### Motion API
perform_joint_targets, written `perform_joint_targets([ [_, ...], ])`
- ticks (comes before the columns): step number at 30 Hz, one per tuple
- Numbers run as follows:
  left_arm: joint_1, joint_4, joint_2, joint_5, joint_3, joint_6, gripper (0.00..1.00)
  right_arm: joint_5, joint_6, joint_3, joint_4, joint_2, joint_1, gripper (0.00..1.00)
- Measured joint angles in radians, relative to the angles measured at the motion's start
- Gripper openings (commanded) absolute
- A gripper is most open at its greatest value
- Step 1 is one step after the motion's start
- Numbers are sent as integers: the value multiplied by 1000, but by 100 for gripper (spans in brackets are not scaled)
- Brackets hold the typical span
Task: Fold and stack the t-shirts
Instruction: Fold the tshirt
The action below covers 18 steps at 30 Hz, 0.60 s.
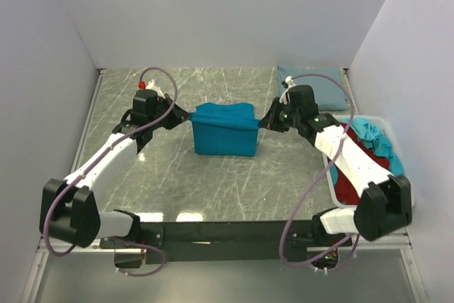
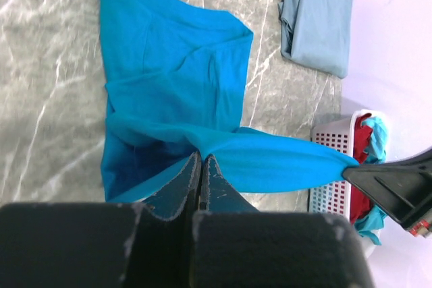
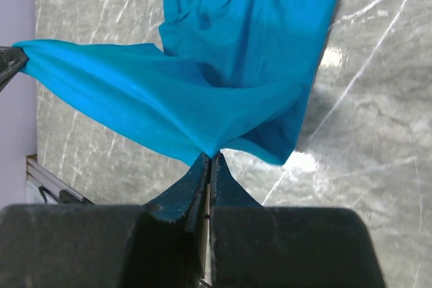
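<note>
A bright teal-blue t-shirt [image 1: 225,133] hangs stretched between my two grippers over the middle of the marble table, its lower part resting on the surface. My left gripper [image 1: 190,116] is shut on the shirt's left corner [image 2: 202,156]. My right gripper [image 1: 261,124] is shut on the opposite corner [image 3: 209,156]. The raised edge runs taut between them, and the rest of the teal shirt [image 2: 175,65] lies loosely doubled below. A dusty grey-blue t-shirt [image 1: 312,86] lies folded at the back right.
A white plastic bin [image 1: 386,124] stands at the right edge, holding a dark red shirt [image 1: 345,188] and a light turquoise shirt [image 1: 372,136]. Its lattice wall [image 2: 331,197] shows close behind the right gripper. White walls enclose the table on three sides.
</note>
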Motion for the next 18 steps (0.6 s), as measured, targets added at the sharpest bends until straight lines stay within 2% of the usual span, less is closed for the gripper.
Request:
perform_joint_targets([
  [18, 103, 43, 505, 188, 330, 75, 1, -145, -24, 259, 39, 432, -137, 0],
])
